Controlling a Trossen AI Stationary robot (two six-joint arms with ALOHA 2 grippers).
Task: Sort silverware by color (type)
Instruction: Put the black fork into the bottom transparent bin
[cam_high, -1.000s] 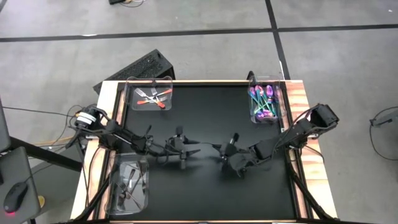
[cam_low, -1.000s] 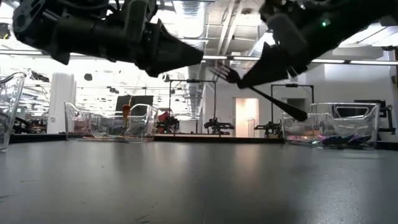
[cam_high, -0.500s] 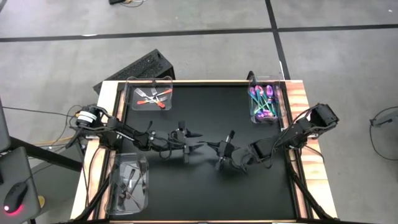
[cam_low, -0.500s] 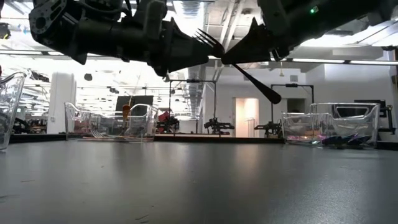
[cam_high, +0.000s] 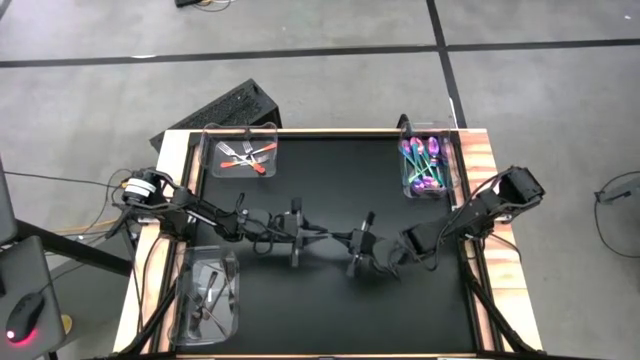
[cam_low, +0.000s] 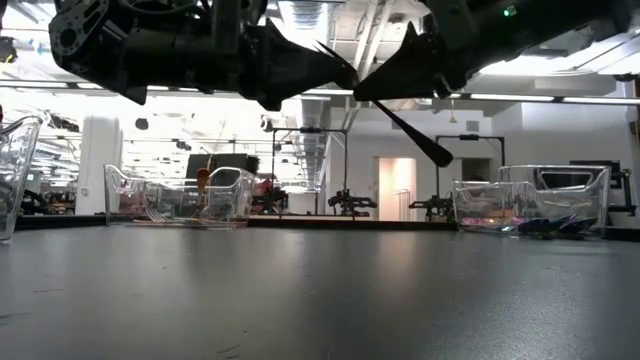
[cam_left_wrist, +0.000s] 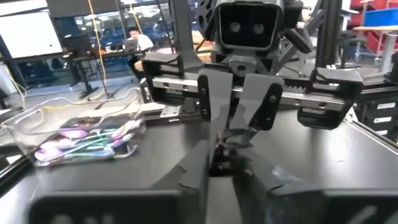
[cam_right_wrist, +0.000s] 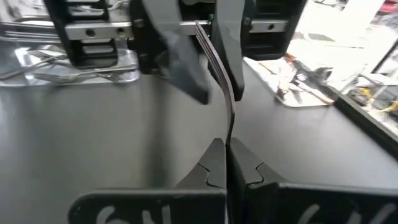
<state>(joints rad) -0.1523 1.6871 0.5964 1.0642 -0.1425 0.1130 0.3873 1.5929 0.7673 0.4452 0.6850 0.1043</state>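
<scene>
A: Start nearest. What sits at the near edge of the table (cam_high: 330, 310)?

B: At the near left corner, a clear bin (cam_high: 207, 293) with dark black cutlery (cam_high: 208, 287) lying in it. The rest of the near mat is bare.

A: And in the middle?

B: Both arms meet above the mat. The right gripper (cam_high: 352, 241) comes in from the right, its fingers pinched tight on a black fork (cam_right_wrist: 219, 74). In the right wrist view the handle is clamped between the two fingertips and the tines point away, toward the other arm. In the low view the fork (cam_low: 385, 108) hangs well above the tabletop, tilted, handle end lower on the right.

A: The left arm?

B: The left gripper (cam_high: 316, 236) reaches in from the left, tip to tip with the right one. In the right wrist view its fingers (cam_right_wrist: 180, 65) stand on either side of the tines, narrowly apart. I cannot tell whether they touch the fork.

A: And farther back?

B: At the far left corner, a clear bin (cam_high: 240, 151) holds silver forks with orange-pink handles (cam_high: 245, 155). At the far right, another clear bin (cam_high: 427, 167) holds the iridescent purple-teal pieces (cam_high: 424, 161), also visible in the left wrist view (cam_left_wrist: 84, 140).
</scene>
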